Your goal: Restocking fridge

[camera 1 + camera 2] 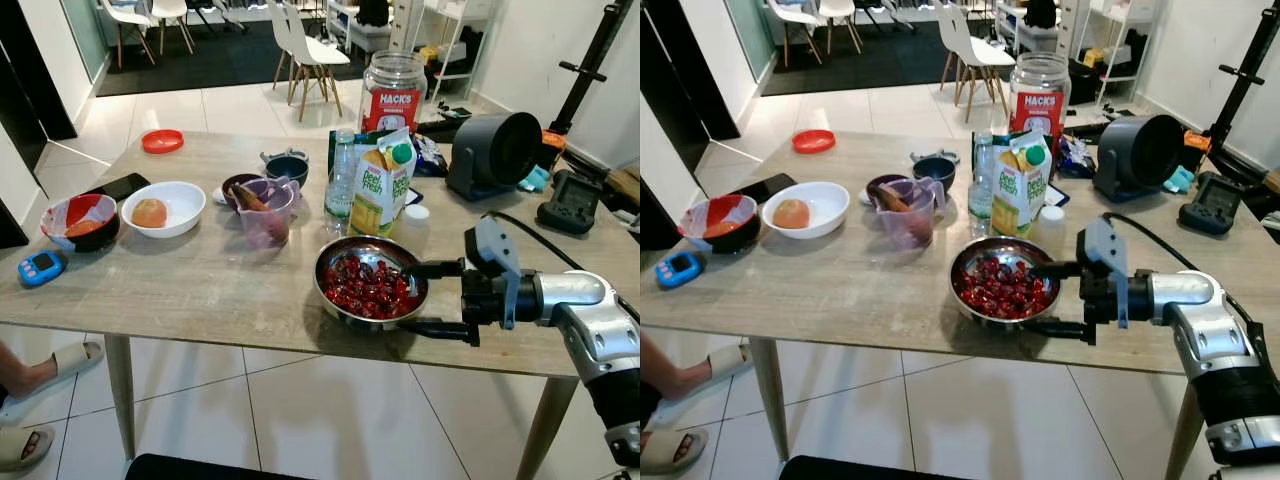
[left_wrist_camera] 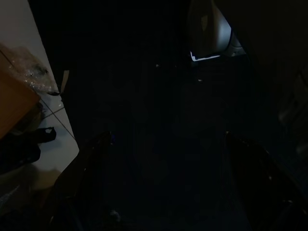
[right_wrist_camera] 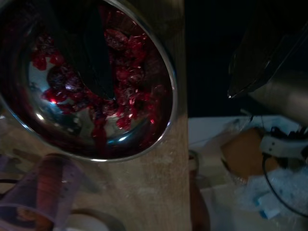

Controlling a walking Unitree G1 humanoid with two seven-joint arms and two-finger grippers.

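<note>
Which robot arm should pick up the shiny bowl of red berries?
Probably the right. Its pincer is already open around the near rim of the metal bowl, one finger over the berries, one outside. The left arm hangs idle.

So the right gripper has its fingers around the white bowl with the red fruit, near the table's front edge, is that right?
Not quite. The right gripper straddles the rim of a steel bowl, not a white one; the left eye view shows it. It does hold red fruit and sits near the table's front edge.
</note>
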